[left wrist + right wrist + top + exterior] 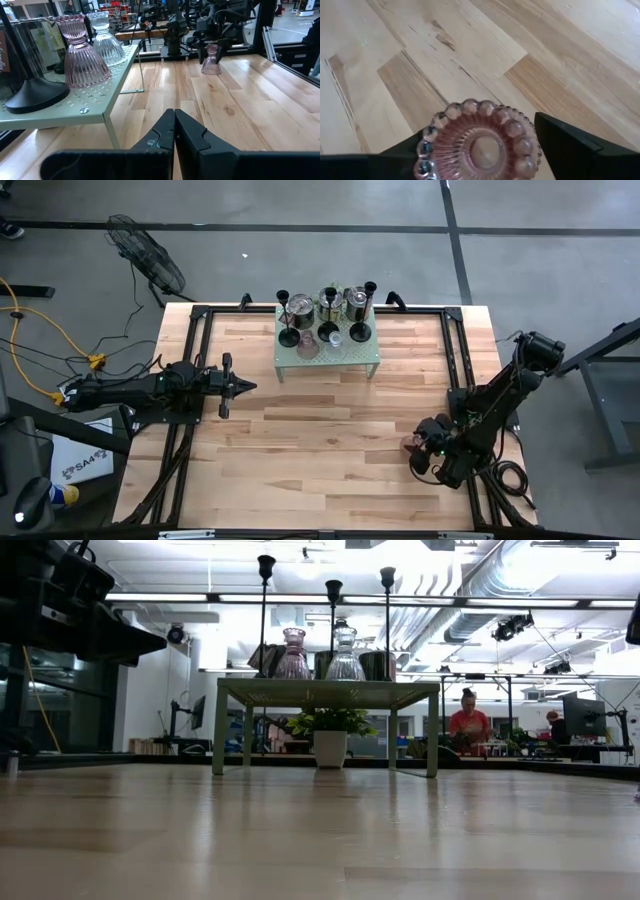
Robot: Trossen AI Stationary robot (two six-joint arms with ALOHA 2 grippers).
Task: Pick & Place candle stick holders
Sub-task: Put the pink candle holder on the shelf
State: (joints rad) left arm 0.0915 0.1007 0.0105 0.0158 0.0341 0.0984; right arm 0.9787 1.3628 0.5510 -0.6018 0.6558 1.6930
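Right tool (485, 150) fingers straddling pink glass holder (479, 142)

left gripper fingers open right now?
No. In the left wrist view the left gripper has its two dark fingers pressed together with nothing between them, above bare wooden table.

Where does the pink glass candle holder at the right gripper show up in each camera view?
High view: pink glass holder at the right gripper, near the table's right edge.
Low view: not in it.
Left wrist view: far across the table, under the right arm.
Right wrist view: bottom centre, between the fingers.
Shared landmark: the wooden table.
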